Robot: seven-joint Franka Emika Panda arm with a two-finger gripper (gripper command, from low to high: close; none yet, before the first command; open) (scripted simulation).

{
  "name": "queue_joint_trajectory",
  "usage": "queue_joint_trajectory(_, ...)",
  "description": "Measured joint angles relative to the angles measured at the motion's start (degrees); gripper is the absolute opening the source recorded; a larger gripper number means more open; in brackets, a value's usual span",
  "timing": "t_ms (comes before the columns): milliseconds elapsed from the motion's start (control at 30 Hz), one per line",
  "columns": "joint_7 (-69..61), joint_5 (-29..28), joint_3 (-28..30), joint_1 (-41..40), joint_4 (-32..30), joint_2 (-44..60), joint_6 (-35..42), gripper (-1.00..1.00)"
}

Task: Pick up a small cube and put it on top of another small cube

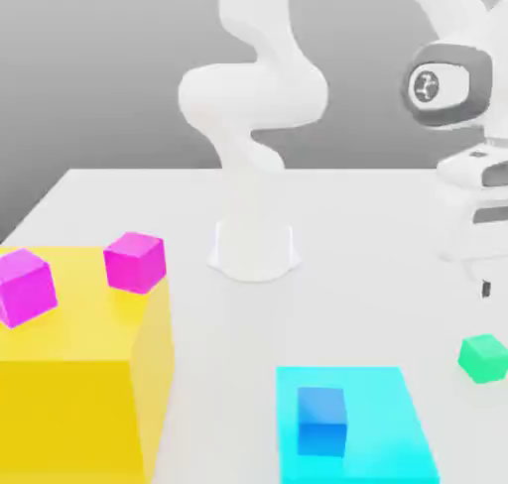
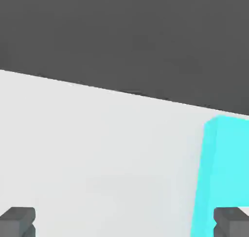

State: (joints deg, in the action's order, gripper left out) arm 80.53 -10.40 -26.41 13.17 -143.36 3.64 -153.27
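Observation:
The small green cube [image 1: 483, 358] rests on the white table [image 1: 397, 224] at the exterior view's right. My gripper [image 1: 485, 286] hangs just above and slightly behind it, without touching it. In the hand view the gripper [image 2: 125, 224] is open, its two dark fingertips [image 2: 18, 221] far apart with bare table between them. Two magenta-pink cubes sit on top of the big yellow block [image 1: 79, 383] at the exterior view's left: one [image 1: 135, 262] near its back right corner, the other [image 1: 25, 286] toward its left edge.
A flat cyan slab [image 1: 352, 423] lies at the front centre with a blue cube [image 1: 322, 418] on it; its edge [image 2: 223, 173] also appears in the hand view. The arm's white base [image 1: 254, 249] stands mid-table.

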Motion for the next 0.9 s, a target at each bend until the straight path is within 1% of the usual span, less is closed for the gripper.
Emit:
queue_joint_trajectory(133,7.84,-4.83,0.49,5.26,-1.61,8.84,-3.46,0.0)
queue_joint_trajectory(200,11.26,-8.5,3.03,8.02,-1.11,13.12,-6.01,0.0)
queue_joint_trajectory(300,15.58,-13.93,8.8,12.91,0.38,19.27,-10.39,0.0)
queue_joint_trajectory(333,16.49,-15.09,10.18,14.06,0.74,20.64,-11.41,-1.0)
queue_joint_trajectory(533,17.01,-15.74,10.85,14.61,0.92,21.33,-12.03,-1.0)
queue_joint_trajectory(567,16.64,-15.23,10.15,14.03,0.73,20.68,-11.55,-1.0)
queue_joint_trajectory(633,14.36,-12.27,7.32,11.83,-0.12,17.61,-9.3,-1.0)
queue_joint_trajectory(733,9.56,-5.97,2.95,8.64,-1.7,11.54,-5.12,-1.0)
queue_joint_trajectory(800,5.16,-3.0,3.87,5.38,-1.92,7.18,-1.38,-1.0)
queue_joint_trajectory(867,0.54,-0.74,6.34,1.85,-1.82,2.8,2.69,-1.0)
queue_joint_trajectory(900,-1.72,0.22,7.85,-1.16,-1.73,0.65,4.76,-1.0)
